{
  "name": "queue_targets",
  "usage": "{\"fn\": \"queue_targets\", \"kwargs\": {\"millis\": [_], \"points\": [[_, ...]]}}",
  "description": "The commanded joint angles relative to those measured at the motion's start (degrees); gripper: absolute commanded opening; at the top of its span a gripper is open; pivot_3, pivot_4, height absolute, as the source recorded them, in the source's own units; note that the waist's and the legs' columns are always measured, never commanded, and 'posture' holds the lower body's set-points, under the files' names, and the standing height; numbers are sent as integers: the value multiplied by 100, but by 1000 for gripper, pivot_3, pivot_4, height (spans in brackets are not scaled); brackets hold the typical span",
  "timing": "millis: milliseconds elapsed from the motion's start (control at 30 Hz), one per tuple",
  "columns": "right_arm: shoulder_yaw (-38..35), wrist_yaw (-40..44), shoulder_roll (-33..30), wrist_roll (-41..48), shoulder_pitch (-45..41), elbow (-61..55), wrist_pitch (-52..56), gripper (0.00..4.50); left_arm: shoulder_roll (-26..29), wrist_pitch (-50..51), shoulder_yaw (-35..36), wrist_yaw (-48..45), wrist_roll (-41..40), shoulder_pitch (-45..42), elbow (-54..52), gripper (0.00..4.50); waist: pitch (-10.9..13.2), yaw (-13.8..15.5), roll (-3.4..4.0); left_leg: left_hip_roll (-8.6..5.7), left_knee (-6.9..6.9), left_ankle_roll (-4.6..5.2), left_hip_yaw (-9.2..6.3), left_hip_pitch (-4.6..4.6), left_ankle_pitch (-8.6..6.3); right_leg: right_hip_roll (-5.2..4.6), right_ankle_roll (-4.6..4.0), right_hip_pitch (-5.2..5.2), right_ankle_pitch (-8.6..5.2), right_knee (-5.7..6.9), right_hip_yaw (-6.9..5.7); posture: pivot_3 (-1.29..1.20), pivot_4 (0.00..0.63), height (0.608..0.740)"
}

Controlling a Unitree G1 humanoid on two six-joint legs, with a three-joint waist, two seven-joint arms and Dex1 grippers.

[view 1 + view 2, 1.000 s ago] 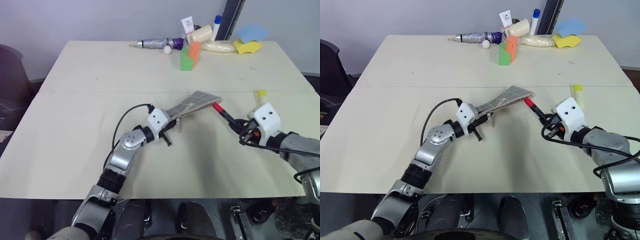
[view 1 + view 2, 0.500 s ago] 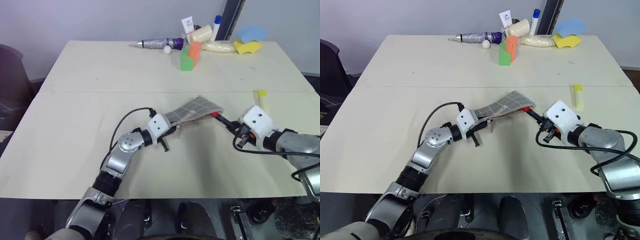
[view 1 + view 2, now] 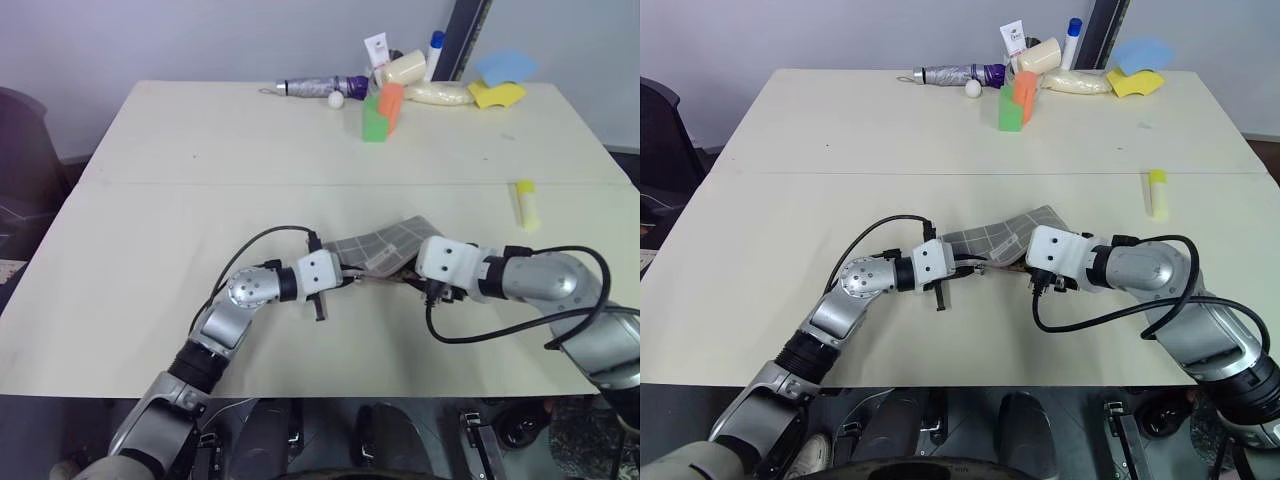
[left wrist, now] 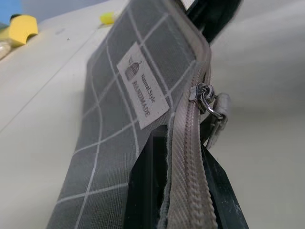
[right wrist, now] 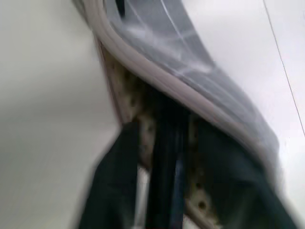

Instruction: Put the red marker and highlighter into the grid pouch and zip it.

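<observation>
**Grid pouch** [image 3: 385, 246]: grey fabric with white grid lines, held up over the middle of the tabletop [image 3: 150, 200], between the two arms. Soft and limp, likely to sag and fold unless pinned; best taken at the stiffer zipper edge. The left wrist view shows the zipper pull [image 4: 208, 101] partway along that edge. A white sewn label [image 4: 143, 86] carries a small emblem and the word "HANDMADE"; a finer line above it is too small to read with confidence.

**Left end effector** [image 4: 183, 191]: clenched on the zipper edge of the pouch.

**Right end effector** [image 3: 1038, 277]: at the pouch's open mouth; its fingers [image 5: 119, 181] sit against the lining with a dark slim shaft between them. They are opening, releasing the shaft.

**Red marker**: probably that dark shaft, going into the pouch; no red is visible. Light, rigid, smooth.

**Highlighter** [image 3: 525, 203]: pale yellow, lying loose towards the right edge, well apart from the pouch. Light, stiff, liable to roll; grip across the barrel.
</observation>
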Motion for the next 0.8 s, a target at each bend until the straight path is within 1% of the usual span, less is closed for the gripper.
{"fn": "queue_targets", "kwargs": {"millis": [33, 67, 100, 167, 233, 300, 433, 500, 567, 667, 800], "points": [[-674, 65, 53, 380, -45, -255, 250, 3789, -51, 41, 189, 123, -118, -63, -152, 0, 0, -8, -1, -2, 0, 2, 0, -1, -1, -2, 0, 0, 0, -1, 0, 0, 150, 740], [-1009, 107, 106, 641, -32, -301, 431, 4325, -89, 169, 296, 248, -162, -61, -149, 0, 1, -9, -2, -2, 0, 5, 0, 0, -3, -2, 0, 1, 0, -1, 0, 0, 150, 740], [-1341, 182, 129, 897, 17, -340, 601, 4427, -128, 290, 400, 366, -212, -57, -152, 0, 1, -10, -2, -1, 0, 9, 0, -1, -5, -2, 0, 0, 1, -1, 0, 0, 150, 740], [-1826, 314, 78, 1201, 182, -331, 803, 4427, -195, 498, 576, 576, -281, -52, -162, 0, 2, -8, -3, -1, 0, 18, -3, 0, -10, -2, 0, 2, 1, 1, 0, 0, 150, 740], [-2131, 322, 15, 1265, 367, -181, 836, 4427, -267, 655, 729, 776, -342, -44, -186, 0, 1, -12, -3, 0, 0, 19, -5, 1, -11, -1, 1, 5, 1, 0, -2, 0, 150, 740], [-2364, 190, 98, 1291, 453, 80, 875, 4427, -351, 853, 883, 1039, -379, -53, -207, 0, 1, -15, -3, 0, 0, 20, -5, 2, -12, -1, 1, 7, 1, 0, -2, 0, 150, 740], [-2523, -334, 474, 1260, 364, 746, 972, 4427, -498, 1218, 1095, 1446, -370, -55, -280, 0, 1, -16, -3, 0, 1, 18, -4, 3, -10, 1, 1, 5, 1, 6, -2, 0, 150, 740], [-2485, -584, 683, 1265, 232, 966, 1052, 4427, -522, 1321, 1121, 1554, -370, -50, -328, 0, 1, -19, -3, 0, 1, 15, -3, 4, -8, 2, 1, 5, 1, 7, -2, 0, 150, 740], [-2419, -1015, 978, 1111, 14, 1439, 1018, 4427, -540, 1430, 1131, 1662, -349, -55, -369, 0, 1, -31, -3, 0, 1, -5, -1, 5, 4, 3, 1, 5, 1, 8, -2, 0, 150, 740], [-2462, -1882, 1447, 794, -445, 2429, 866, 4427, -554, 1590, 1151, 1811, -310, -79, -398, 0, 1, -32, -2, 0, 1, -11, 2, 6, 8, 5, 1, 5, 1, 9, -2, 0, 150, 740], [-2857, -2708, 1906, 766, -988, 3678, 529, 4427, -581, 1710, 1136, 1913, -307, -98, -442, 0, 0, -17, -1, -2, 0, -17, 5, 3, 11, 5, 1, 2, 1, 10, -3, 0, 150, 740]]}}
